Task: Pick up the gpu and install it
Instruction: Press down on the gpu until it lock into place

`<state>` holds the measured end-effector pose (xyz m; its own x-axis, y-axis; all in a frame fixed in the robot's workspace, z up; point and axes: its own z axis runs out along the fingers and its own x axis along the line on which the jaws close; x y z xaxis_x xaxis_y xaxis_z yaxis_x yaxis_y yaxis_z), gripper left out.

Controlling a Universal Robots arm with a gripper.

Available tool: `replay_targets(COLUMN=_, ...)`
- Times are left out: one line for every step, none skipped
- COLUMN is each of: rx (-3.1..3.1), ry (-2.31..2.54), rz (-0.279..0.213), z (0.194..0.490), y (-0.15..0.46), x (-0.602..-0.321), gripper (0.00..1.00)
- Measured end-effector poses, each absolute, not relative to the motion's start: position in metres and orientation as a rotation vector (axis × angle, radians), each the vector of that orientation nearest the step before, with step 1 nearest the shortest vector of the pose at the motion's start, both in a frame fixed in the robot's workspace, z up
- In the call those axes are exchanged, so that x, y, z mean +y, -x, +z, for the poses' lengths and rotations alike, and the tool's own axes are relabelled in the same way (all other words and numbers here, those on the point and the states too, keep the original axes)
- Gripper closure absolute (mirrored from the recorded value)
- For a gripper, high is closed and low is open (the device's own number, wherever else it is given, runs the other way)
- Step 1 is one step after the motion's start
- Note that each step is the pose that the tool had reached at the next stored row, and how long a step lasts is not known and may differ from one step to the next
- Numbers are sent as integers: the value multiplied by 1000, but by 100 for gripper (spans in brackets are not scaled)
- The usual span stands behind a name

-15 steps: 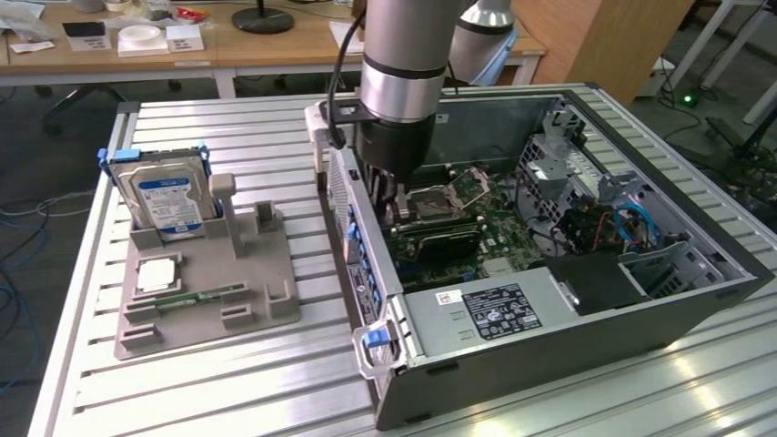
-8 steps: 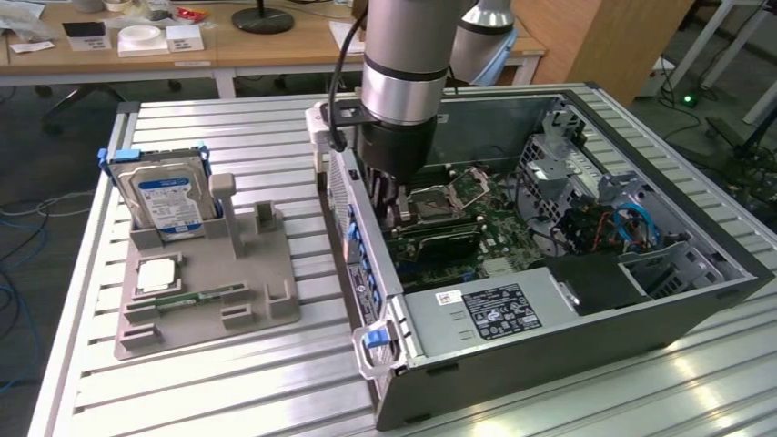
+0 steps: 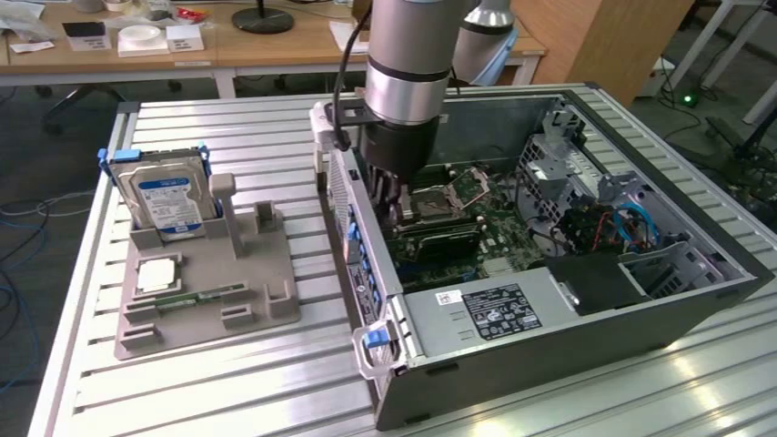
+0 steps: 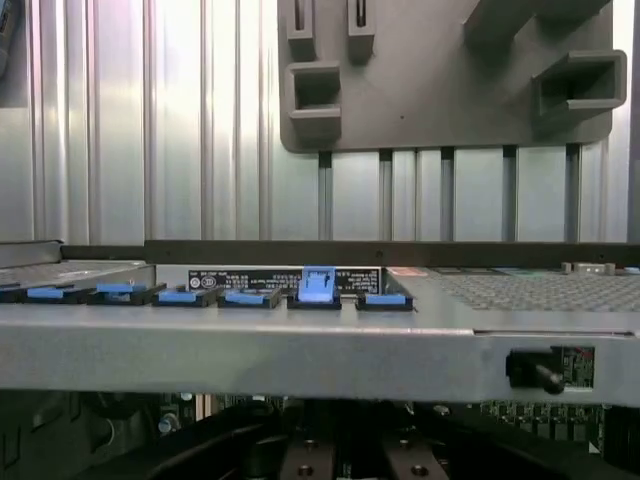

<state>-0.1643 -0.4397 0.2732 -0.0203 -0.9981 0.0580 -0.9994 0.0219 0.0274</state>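
Bright even overhead light, glare on the slatted table [image 3: 583, 401], soft shadows.

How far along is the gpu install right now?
Pickup looks done: the grey holder tray keeps the hard drive and a small chip, with empty slots besides. In hand: the gripper is down inside the open PC case, just above the motherboard, closed with nothing at its tip. Whether the gpu is fully seated, I can't tell.
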Motion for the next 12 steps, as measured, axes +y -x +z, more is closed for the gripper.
replay_targets(rx=-2201, ry=-2156, rz=33, z=273, y=160, x=-440, gripper=89)
replay_targets(rx=-2201, ry=-2156, rz=32, z=273, y=156, x=-440, gripper=89)
replay_targets(rx=-2201, ry=-2156, rz=32, z=273, y=152, x=-440, gripper=89)
replay_targets(rx=-2201, ry=-2156, rz=33, z=273, y=149, x=-440, gripper=89)
replay_targets(rx=-2200, ry=-2155, rz=33, z=273, y=148, x=-440, gripper=89)
replay_targets(rx=-2200, ry=-2155, rz=34, z=273, y=148, x=-440, gripper=89)
replay_targets(rx=-2199, ry=-2154, rz=35, z=273, y=148, x=-440, gripper=89)
replay_targets(rx=-2199, ry=-2154, rz=36, z=273, y=148, x=-440, gripper=89)
replay_targets(rx=-2199, ry=-2153, rz=37, z=273, y=149, x=-440, gripper=89)
replay_targets(rx=-2198, ry=-2153, rz=38, z=273, y=149, x=-440, gripper=89)
replay_targets(rx=-2197, ry=-2152, rz=39, z=273, y=149, x=-440, gripper=89)
replay_targets(rx=-2197, ry=-2152, rz=41, z=273, y=149, x=-440, gripper=89)
